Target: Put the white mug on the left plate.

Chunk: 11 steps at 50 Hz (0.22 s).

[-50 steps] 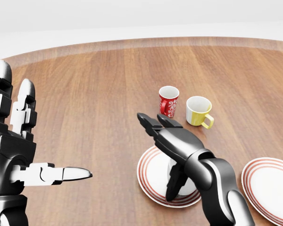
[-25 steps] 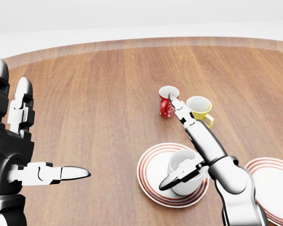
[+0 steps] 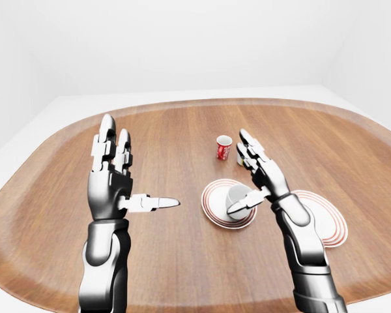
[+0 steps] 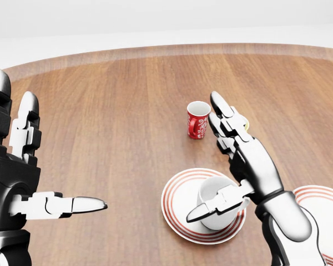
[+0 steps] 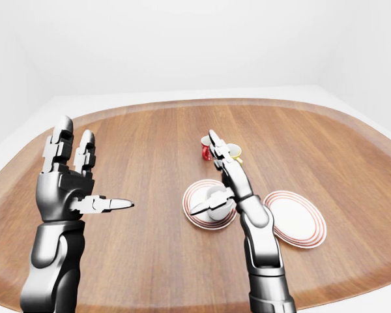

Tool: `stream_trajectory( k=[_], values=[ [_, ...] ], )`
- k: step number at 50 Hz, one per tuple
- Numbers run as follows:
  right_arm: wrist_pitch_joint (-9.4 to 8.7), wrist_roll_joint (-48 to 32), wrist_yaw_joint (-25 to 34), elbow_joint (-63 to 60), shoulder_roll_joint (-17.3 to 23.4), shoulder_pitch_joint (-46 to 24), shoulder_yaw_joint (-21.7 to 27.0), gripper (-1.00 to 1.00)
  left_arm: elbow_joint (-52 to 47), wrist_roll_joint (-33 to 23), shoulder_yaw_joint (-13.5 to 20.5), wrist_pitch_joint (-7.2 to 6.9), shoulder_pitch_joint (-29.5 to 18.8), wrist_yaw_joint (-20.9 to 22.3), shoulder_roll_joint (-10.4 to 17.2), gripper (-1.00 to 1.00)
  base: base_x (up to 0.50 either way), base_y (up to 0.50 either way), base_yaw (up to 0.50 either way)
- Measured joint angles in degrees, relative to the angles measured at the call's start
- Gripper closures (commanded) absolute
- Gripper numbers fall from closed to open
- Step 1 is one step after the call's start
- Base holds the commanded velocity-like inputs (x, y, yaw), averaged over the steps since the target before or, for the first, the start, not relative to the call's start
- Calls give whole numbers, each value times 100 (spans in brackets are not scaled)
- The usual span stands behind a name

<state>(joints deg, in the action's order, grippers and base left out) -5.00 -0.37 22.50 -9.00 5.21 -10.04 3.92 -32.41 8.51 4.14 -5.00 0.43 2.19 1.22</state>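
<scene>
Right hand (image 4: 233, 160) now lifted, fingers spread, above white mug (image 4: 213, 202) on left plate (image 4: 177, 202).

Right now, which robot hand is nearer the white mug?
Right. The right robot hand hangs open just over the white mug on the left plate; the left robot hand is raised far to the view's left.

Head view looks close; eye views wider, sharing the table (image 3: 182, 130).
</scene>
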Motion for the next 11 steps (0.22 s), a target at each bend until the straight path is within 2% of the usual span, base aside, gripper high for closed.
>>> stream_trajectory(
  k=[11],
  values=[
    [0, 227, 35, -150, -19, 121, -42, -100, 0, -5, -6, 0, 11, 2, -3, -100, 0, 0, 0]
  ],
)
